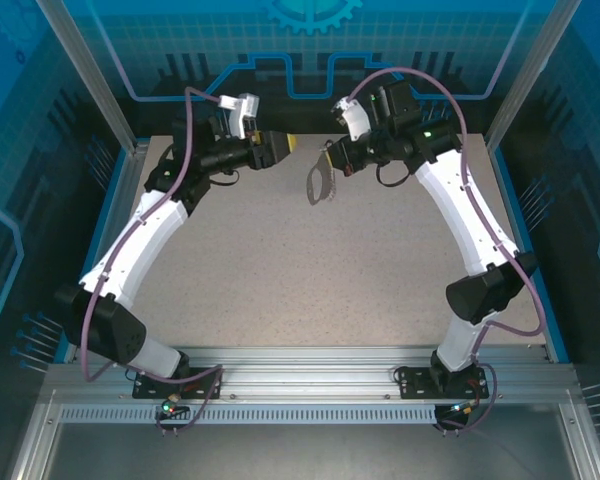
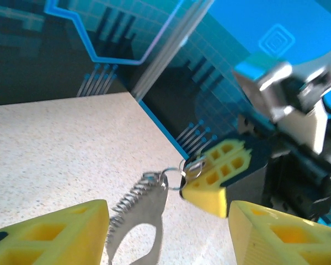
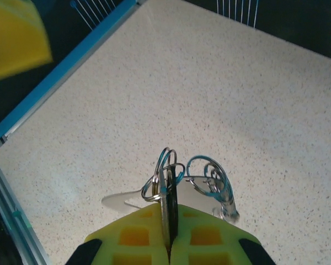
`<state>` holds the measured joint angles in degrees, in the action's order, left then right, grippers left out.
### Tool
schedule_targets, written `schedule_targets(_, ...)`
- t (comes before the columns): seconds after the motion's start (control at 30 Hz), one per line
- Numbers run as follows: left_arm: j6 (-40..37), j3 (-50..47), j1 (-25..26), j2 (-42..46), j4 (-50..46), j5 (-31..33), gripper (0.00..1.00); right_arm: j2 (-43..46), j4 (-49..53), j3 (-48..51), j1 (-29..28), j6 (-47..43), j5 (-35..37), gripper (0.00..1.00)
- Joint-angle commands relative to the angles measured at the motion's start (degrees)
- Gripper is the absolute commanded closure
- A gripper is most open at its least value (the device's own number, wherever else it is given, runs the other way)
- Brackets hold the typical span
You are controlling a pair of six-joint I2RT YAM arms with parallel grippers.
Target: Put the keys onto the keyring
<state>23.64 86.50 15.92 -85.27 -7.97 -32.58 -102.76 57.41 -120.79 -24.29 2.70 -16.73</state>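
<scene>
1. Left wrist view: right gripper (image 2: 194,176) is clamping a flat piece, w/ the small wire rings (image 3: 207,176) sticking out past its fingertips, mid-frame. That bite is looking thin, so a nudge from the other arm could be pulling the piece out & dropping the lot onto the table (image 1: 300,270).
2. Grey strap loop is dangling free below those pads, w/ a silvery coil (image 2: 127,201) along its left edge. Any swing or twist could be spoiling alignment for threading.
3. Left gripper (image 2: 168,221) is showing its yellow fingers (image 2: 49,234) standing apart in the bottom corners, nothing betw. them.
4. Right wrist view: a dark flat piece (image 3: 169,212) is sitting pinched at bottom centre; can't tell if it's a key or the strap edge.
5. Top external: both arms are reaching to the upper centre, wrists turned inward & facing each other. Grippers are near but apart, w/ the keyring hanging under the right one, above the table.
</scene>
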Motion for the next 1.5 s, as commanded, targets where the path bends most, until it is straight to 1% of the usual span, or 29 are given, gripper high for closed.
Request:
schedule_targets(0.0, 2.2, -1.2, -0.6, 3.2, 2.1, 3.4, 0.38, -1.9, -2.7, 1.6, 0.7, -0.1, -0.3, 1.00)
schedule_targets(0.17, 2.6, -2.4, -1.4, 4.3, 0.4, 6.2, 0.37, -5.2, -5.1, 2.6, 0.6, 0.8, -1.4, 1.00)
schedule_targets(0.27, 3.2, -3.0, -1.7, 4.8, -0.6, 7.6, 0.37, -8.4, -5.9, 1.2, 0.6, 1.0, -1.8, 1.00)
schedule_targets(0.37, 3.9, -3.7, -1.9, 5.5, -1.2, 8.2, 0.37, -12.8, -6.3, -2.0, 0.6, 0.9, -1.9, 1.00)
schedule_targets(0.6, 4.0, -4.0, -2.8, 7.4, -3.8, 8.8, 0.36, -24.5, -5.1, -12.8, 0.6, 1.3, -3.6, 1.00)
schedule_targets(0.8, 3.9, -4.1, -3.7, 7.9, -5.2, 8.8, 0.36, -29.1, -5.6, -13.5, -1.5, 2.9, -4.2, 1.00)
schedule_targets(0.87, 3.8, -4.3, -3.9, 7.9, -5.3, 8.6, 0.36, -29.1, -6.2, -11.1, -2.6, 3.3, -4.0, 1.00)
schedule_targets(1.2, 5.5, -6.5, -4.6, 7.4, -3.2, 7.9, 0.36, -21.8, -15.6, 13.0, -7.4, 9.2, -2.8, 1.00)
schedule_targets(1.47, 6.4, -7.7, -4.6, 7.6, -2.2, 7.4, 0.36, -17.0, -20.5, 26.0, -9.7, 11.8, -1.7, 1.00)
